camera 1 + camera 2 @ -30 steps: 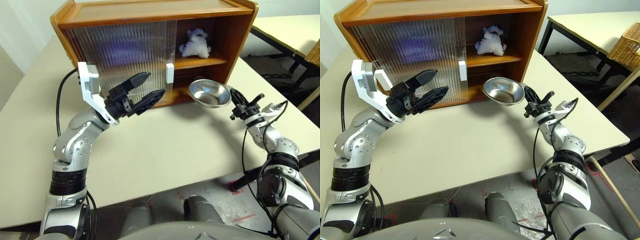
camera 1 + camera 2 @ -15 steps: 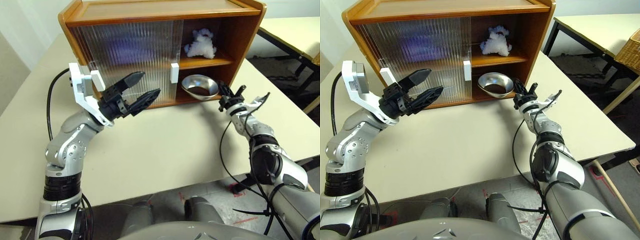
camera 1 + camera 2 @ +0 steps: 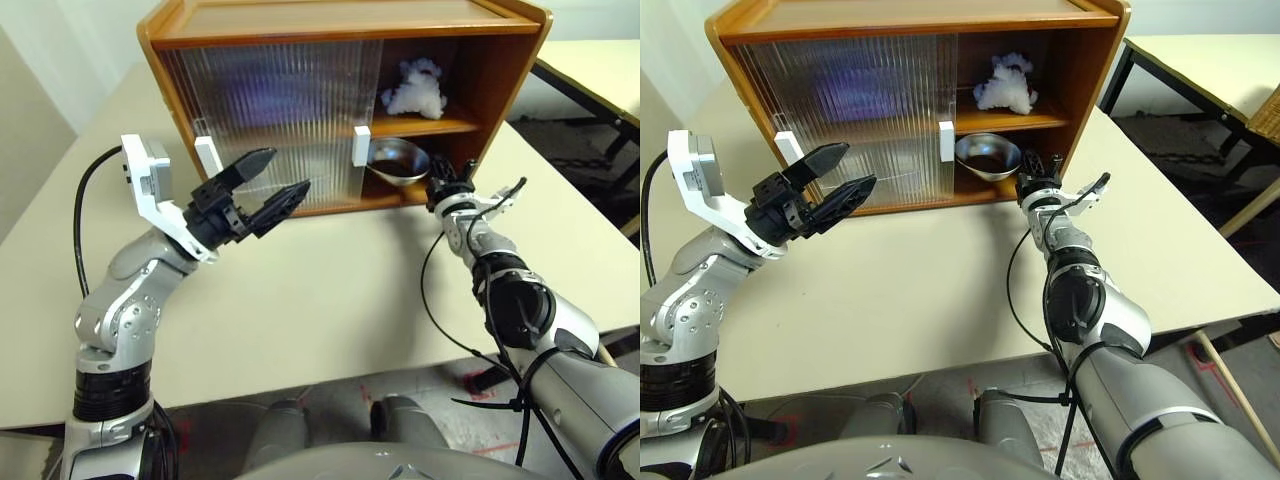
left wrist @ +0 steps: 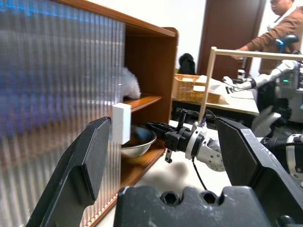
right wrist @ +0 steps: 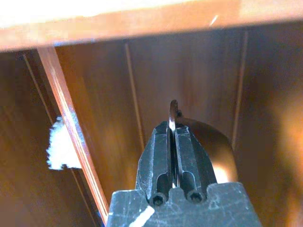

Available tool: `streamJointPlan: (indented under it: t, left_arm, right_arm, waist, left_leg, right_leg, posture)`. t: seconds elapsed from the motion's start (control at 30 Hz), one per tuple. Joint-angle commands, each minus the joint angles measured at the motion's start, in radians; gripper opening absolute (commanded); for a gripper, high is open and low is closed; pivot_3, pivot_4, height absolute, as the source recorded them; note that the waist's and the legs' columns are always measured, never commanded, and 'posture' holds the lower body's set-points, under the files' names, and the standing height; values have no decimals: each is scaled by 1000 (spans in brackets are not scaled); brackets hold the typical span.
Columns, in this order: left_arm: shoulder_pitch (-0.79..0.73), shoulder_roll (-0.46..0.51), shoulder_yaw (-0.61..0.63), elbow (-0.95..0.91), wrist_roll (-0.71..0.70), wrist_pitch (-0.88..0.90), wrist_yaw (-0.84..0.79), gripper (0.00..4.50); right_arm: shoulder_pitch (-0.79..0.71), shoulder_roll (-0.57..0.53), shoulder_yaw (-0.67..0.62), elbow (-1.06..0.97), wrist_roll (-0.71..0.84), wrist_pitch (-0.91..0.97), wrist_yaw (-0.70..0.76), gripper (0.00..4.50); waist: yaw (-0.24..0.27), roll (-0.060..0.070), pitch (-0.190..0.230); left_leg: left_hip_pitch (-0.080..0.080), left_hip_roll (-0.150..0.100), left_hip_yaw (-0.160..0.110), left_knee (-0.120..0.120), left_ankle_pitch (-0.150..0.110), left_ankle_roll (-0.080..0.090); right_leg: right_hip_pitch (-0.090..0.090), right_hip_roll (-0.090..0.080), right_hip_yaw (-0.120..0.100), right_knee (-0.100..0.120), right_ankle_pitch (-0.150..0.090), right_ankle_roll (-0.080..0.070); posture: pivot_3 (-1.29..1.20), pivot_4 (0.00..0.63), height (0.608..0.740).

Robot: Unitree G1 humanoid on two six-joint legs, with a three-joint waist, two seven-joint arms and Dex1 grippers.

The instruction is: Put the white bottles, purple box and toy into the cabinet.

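Carried in from the table, the steel bowl (image 3: 397, 160) now sits inside the cabinet (image 3: 500, 70), lower compartment, its rim pinched in the right gripper (image 3: 444, 186). Setting it flat before releasing seems wise; the left gripper (image 3: 270, 180), jaws wide, holds nothing beside the cabinet.

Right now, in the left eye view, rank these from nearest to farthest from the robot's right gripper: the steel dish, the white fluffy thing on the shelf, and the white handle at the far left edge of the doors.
1. Steel dish: clamped in the right gripper, in the cabinet's lower compartment.
2. White fluffy thing: on the upper shelf, above the dish.
3. Far-left white handle: across the ribbed doors, beside the left gripper.
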Motion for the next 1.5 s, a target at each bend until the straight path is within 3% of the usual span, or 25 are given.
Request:
streamJointPlan:
  t: [0.03,0.5,1.1,1.2,1.5]
  left_arm:
    - [15,19,16,-38,-18,16,15,4500]
    - [39,35,30,-78,-40,29,54,4500]
    - [31,52,28,-80,-55,35,68,4500]
    - [29,51,25,-80,-54,33,69,4500]
    - [4,41,5,-52,-48,23,54,4500]
  right_arm:
    - [-18,10,-18,18,-15,-39,-14,43]
    - [-13,10,-30,31,-67,-136,-64,43]
    - [0,15,-22,43,-146,-228,-137,43]
    - [0,16,-15,43,-168,-227,-149,859]
    - [5,5,-26,37,-188,-224,-154,4257]
  waist:
    - [4,0,0]
    - [52,0,0]
    - [56,0,0]
    - [56,0,0]
    - [53,0,0]
  left_leg:
    - [0,0,0,0,0,0]
    - [-1,0,-1,-1,0,-1]
    - [-2,0,-2,-1,0,-1]
    - [-2,0,-2,-1,0,-1]
    - [-2,0,-3,-1,-1,-1]
  right_leg:
    - [0,0,0,0,0,0]
    - [-1,0,-2,-1,0,-3]
    - [-1,0,-4,-1,-1,-4]
    - [-1,-1,-4,0,-1,-4]
    - [-1,-1,-4,-1,-1,-5]
  posture:
    - [261,0,740]
    - [288,4,740]
    - [299,0,740]
    - [295,0,740]
    - [258,0,740]
